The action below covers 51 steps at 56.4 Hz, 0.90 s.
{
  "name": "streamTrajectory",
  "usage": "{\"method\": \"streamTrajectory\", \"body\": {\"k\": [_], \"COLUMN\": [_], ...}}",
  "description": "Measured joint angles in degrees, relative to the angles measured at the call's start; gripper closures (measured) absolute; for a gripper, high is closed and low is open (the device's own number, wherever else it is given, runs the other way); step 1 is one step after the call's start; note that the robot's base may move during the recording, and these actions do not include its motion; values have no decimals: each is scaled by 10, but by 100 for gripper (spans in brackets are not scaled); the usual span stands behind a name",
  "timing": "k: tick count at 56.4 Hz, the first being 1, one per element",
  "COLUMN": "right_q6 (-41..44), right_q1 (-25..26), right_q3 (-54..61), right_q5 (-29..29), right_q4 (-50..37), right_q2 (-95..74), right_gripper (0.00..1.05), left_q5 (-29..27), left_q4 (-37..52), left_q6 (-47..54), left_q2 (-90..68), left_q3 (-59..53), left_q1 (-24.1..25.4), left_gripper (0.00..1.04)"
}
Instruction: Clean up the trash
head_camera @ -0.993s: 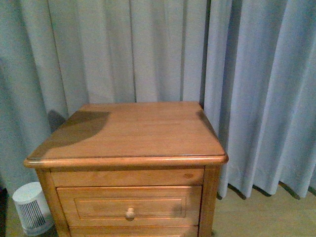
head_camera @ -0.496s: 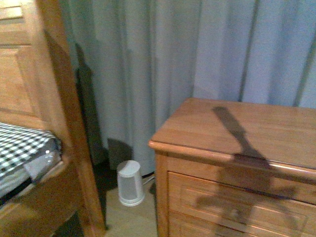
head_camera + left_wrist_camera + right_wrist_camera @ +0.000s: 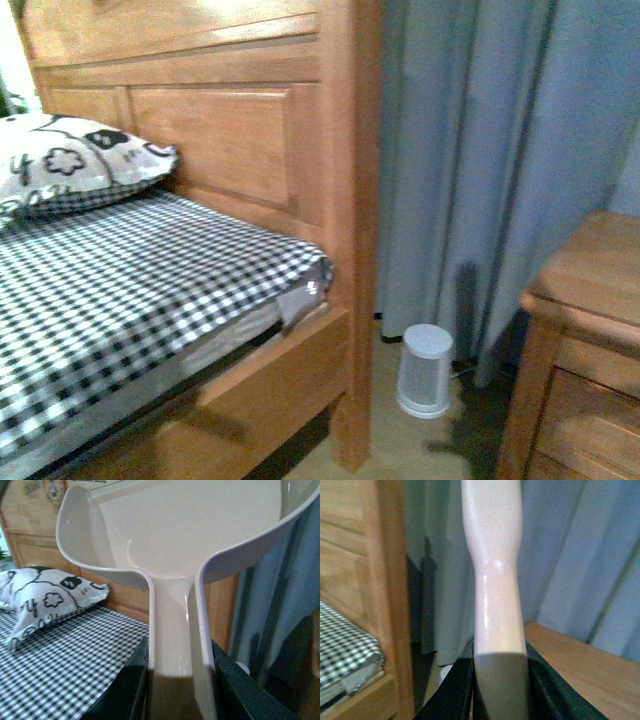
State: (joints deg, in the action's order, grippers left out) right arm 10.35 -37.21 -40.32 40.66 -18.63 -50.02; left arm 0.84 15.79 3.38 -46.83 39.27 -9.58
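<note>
Gripping the dustpan (image 3: 190,530) tight on both sides, the left claw (image 3: 178,647) is holding it up near the checked bed (image 3: 150,290), the right claw (image 3: 499,650) is pinching a pale handle (image 3: 492,555) by the curtain (image 3: 580,555), and I cannot tell where the trash is because no view is showing it.

The beige-pink plastic scoop-shaped dustpan (image 3: 200,530) runs past the edges of the left wrist view, and the end of its handle is hidden inside the clamped left gripper (image 3: 178,655). The pale pink smooth handle (image 3: 495,580) clamped by the right gripper (image 3: 499,655) is cut off before its head. The front view is blurred, and its right edge crops the light wooden nightstand (image 3: 590,330).
</note>
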Motion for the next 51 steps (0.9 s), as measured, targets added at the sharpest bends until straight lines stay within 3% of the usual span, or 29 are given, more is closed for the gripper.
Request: {"method": "streamTrajectory", "body": {"k": [51], "right_q6": [0], "right_q1": [-1], "right_q3": [0], "right_q5": [-2], "right_q4": [0], "right_q2": [1], "right_gripper": [83], "left_q5": [-2], "left_q4": [0], "left_q6": [0], "left_q2": [4], "left_q3": [0], "left_q1": [0], "left_gripper": [76]}}
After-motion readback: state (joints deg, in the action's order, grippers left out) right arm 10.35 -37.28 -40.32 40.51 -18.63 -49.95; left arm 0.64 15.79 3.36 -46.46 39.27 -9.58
